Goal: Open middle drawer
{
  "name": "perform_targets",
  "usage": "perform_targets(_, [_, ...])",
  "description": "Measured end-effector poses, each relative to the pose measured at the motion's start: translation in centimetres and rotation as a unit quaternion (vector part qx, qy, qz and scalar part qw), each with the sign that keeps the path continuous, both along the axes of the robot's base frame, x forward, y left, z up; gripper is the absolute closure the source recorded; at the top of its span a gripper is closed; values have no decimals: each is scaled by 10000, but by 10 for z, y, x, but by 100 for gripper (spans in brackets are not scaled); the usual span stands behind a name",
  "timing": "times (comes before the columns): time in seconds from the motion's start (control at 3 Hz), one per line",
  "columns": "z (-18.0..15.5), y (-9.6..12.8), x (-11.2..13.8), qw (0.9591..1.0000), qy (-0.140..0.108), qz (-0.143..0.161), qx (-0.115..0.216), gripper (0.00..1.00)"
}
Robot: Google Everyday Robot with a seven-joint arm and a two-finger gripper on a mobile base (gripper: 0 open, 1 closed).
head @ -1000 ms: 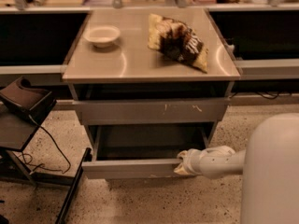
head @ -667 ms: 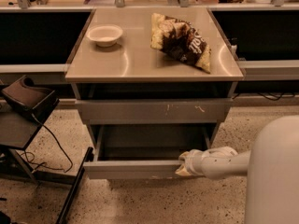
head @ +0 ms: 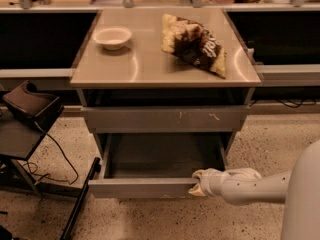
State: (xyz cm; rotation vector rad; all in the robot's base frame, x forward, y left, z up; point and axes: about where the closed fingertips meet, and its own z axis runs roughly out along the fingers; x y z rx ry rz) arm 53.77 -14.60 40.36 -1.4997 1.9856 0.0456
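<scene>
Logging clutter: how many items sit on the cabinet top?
2: white bowl back left, snack bag right of it. The gripper is at the front of the pulled-out middle drawer.

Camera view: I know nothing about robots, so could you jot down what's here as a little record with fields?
Surface: flat grey metal cabinet top
On it, left: small white round bowl
On it, right: crumpled brown-and-yellow snack bag, lying flat
Upper front: larger grey drawer front with pale scratch marks, closed
Middle drawer: wide shallow grey metal drawer, pulled out, grey inside showing
Robot: white pincer at the right end of that drawer's front, arm reaching in from the right
</scene>
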Motion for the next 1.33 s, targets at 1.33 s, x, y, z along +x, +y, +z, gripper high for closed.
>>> perform_targets(1.33, [5,5,-15,9998,-27,8,213,100])
